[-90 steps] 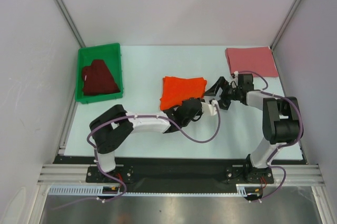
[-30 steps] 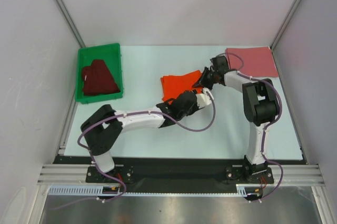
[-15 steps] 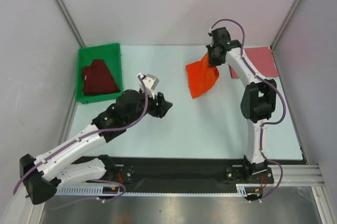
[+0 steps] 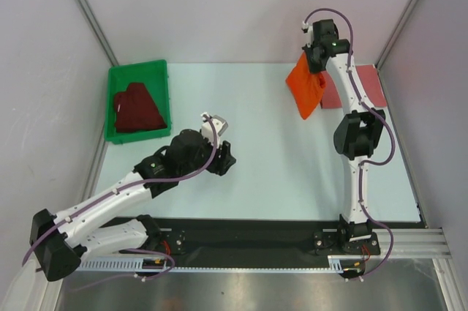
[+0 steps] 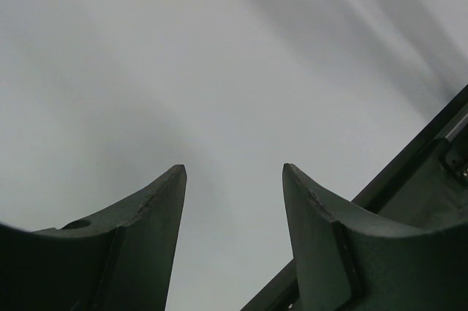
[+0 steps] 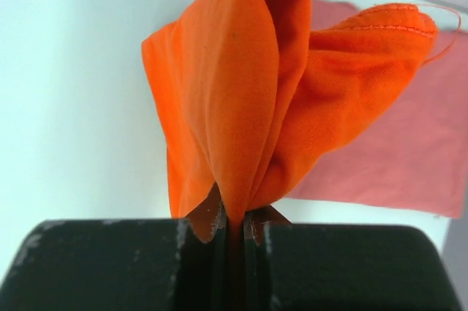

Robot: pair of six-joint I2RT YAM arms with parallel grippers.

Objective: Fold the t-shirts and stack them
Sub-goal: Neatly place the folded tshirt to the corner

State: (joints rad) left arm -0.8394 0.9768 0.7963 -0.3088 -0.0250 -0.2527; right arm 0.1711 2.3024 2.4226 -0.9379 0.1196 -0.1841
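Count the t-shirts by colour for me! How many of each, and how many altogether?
orange t-shirt: 1, hanging from the right gripper
pink t-shirt: 1, lying flat on the table
maroon t-shirt: 1, inside the green bin
Total: 3 t-shirts

— The dark maroon cloth t-shirt (image 4: 137, 109)?
— In the green plastic bin (image 4: 139, 68), far left on the pale counter (image 4: 241, 99).
— The dusty pink cloth t-shirt (image 4: 363, 85)?
— Far right corner; the bright orange cloth t-shirt (image 4: 306, 88) hangs over its left edge.
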